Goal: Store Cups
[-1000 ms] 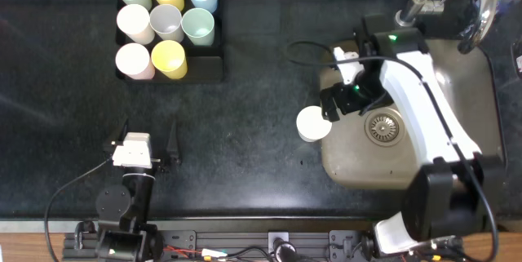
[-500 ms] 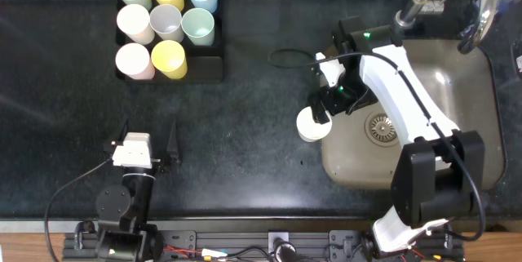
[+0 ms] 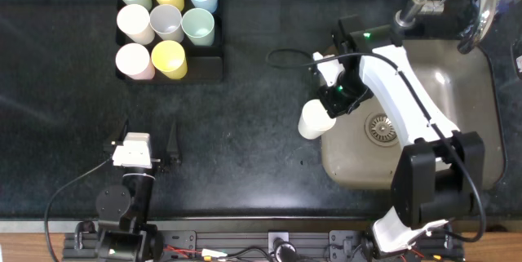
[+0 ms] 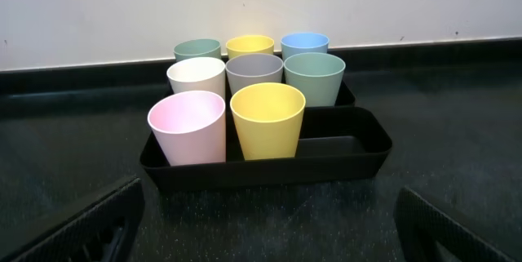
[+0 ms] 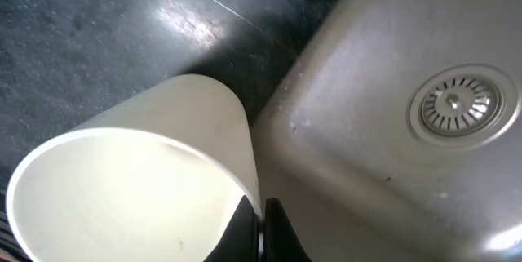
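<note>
- Off to the sink side of the tray, in the top view, the white cup hangs at the rim of the sink, carried by the right gripper. The tray's free compartment is the corner nearest that cup, so the carry looks like your right arm's job. The cup leans off upright, its base pointing away from the wrist, and the arm is bent above the basin. The left gripper sits in front of the tray with its fingers spread around nothing.
- Straight ahead of the left gripper, in the left wrist view, the tray stands with eight stored cups upright. The open compartment is beside the front yellow one.
- Far from the tray, in the right wrist view, the fingers pinch the cup by its rim wall, one inside and one outside. Its mouth faces the wrist, and the drain lies below and to one side.
</note>
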Controlling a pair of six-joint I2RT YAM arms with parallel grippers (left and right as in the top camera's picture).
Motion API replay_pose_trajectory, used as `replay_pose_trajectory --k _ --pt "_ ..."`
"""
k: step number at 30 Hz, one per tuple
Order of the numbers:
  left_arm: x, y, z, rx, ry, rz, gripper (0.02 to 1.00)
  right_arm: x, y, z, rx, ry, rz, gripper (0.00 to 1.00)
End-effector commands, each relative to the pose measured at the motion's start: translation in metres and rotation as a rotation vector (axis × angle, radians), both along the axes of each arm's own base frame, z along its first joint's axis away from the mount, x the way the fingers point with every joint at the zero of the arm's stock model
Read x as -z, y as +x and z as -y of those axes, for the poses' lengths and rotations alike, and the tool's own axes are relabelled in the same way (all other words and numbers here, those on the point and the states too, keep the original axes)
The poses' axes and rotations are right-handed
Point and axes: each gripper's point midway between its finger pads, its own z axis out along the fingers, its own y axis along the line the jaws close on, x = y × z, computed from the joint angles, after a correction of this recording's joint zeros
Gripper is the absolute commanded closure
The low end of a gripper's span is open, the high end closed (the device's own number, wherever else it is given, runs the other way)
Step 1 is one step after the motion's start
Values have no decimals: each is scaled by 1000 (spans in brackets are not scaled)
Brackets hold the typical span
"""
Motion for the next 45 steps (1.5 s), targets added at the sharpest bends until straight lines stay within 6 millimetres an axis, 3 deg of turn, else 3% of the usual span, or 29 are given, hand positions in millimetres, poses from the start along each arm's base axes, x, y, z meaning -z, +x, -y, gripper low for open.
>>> replay_pose_trajectory --k 1,5,8,11,13,14,16,19,23,28,34,45 --pt "-1 0 2 11 17 11 18 -13 8 -24 -16 42 44 956" --pt "-1 0 2 11 17 11 18 -79 38 -35 -14 82 182 958" --pt "-1 0 2 11 16 11 18 -152 66 -43 46 113 371 961" --pt "-1 0 2 11 17 11 20 -224 88 -66 56 209 584 958" --pt "-1 0 2 11 17 11 18 -254 99 -84 68 250 669 963" --pt "-1 0 2 11 17 11 18 -259 103 -95 62 267 681 961" --pt "-1 0 2 11 17 11 20 -255 112 -114 33 267 684 961" --pt "-1 0 2 11 17 11 18 -230 125 -148 -21 234 669 963" --pt "-1 0 2 11 17 11 18 -190 123 -191 -92 223 602 961" --pt "-1 0 2 11 17 11 18 -155 122 -223 -143 216 555 961" --pt "-1 0 2 11 17 11 18 -133 126 -238 -163 237 522 961" --pt "-1 0 2 11 17 11 18 -87 118 -242 -209 172 419 961"
